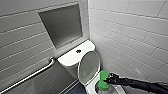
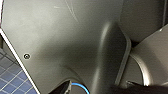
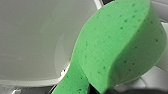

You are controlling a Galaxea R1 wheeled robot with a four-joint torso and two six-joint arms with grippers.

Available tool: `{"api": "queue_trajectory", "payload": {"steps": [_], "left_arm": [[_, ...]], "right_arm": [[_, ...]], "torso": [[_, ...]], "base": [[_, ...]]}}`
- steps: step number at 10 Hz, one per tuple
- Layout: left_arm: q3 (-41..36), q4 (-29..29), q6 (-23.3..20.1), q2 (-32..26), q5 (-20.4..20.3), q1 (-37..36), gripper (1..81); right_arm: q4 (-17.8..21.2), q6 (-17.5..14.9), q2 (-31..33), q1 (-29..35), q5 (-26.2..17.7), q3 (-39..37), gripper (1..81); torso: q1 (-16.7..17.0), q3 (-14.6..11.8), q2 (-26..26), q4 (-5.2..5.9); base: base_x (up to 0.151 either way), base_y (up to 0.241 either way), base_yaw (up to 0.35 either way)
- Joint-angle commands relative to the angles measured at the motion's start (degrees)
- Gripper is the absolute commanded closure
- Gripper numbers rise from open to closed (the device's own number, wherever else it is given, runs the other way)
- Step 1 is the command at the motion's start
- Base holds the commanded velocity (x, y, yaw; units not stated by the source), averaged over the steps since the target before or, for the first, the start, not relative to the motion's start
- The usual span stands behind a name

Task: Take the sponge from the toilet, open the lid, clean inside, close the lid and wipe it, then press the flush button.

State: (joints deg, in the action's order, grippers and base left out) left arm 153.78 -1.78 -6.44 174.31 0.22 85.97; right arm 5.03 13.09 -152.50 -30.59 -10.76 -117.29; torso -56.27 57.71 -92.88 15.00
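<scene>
The bright green sponge [image 1: 103,80] hangs over the open toilet bowl [image 1: 93,88], with my right gripper [image 1: 108,79] shut on its right side; the dark arm reaches in from the right. In the right wrist view the sponge [image 3: 117,47] shows large, with the raised lid [image 3: 32,42] behind it. The white lid [image 1: 88,67] stands upright against the tank. The small dark flush button [image 1: 78,51] sits in the middle of the white tank top [image 1: 71,58]. The left wrist view looks along a smooth grey surface [image 2: 62,37].
A metal grab bar [image 1: 30,76] runs along the tiled wall on the left, below a recessed niche [image 1: 61,25]. White tiled wall closes in right of the toilet. Blue floor tiles [image 2: 10,80] and a blue cable [image 2: 78,87] appear in the left wrist view.
</scene>
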Motion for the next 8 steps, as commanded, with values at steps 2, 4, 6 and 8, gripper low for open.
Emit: {"api": "queue_trajectory", "payload": {"steps": [2,4,6,8], "left_arm": [[-0.06,-0.68,-0.42,-0.19,4.61,0.56,1.0],[-0.06,-0.59,-0.42,-0.19,4.61,0.56,1.0],[-0.06,-0.59,-0.42,-0.01,4.61,0.56,1.0],[-0.06,-0.59,-0.42,-0.01,4.61,0.56,1.0]], "right_arm": [[-0.64,-0.08,-0.72,8.73,-2.41,-0.39,81.1],[-0.73,-0.26,-0.89,9.96,-3.12,-0.39,81.1],[-0.82,-0.26,-1.60,11.10,-3.83,-0.56,81.1],[-1.43,-0.35,-2.65,11.99,-3.91,-1.09,81.1]], "torso": [[-1.03,3.06,-1.82,0.00],[-1.66,5.49,-3.08,0.00],[-1.86,8.73,-3.43,0.00],[-1.90,7.41,-3.43,0.00]], "base": [[0.000,0.000,0.000],[0.000,0.000,0.000],[0.000,0.000,0.000],[0.000,0.000,0.000]]}}
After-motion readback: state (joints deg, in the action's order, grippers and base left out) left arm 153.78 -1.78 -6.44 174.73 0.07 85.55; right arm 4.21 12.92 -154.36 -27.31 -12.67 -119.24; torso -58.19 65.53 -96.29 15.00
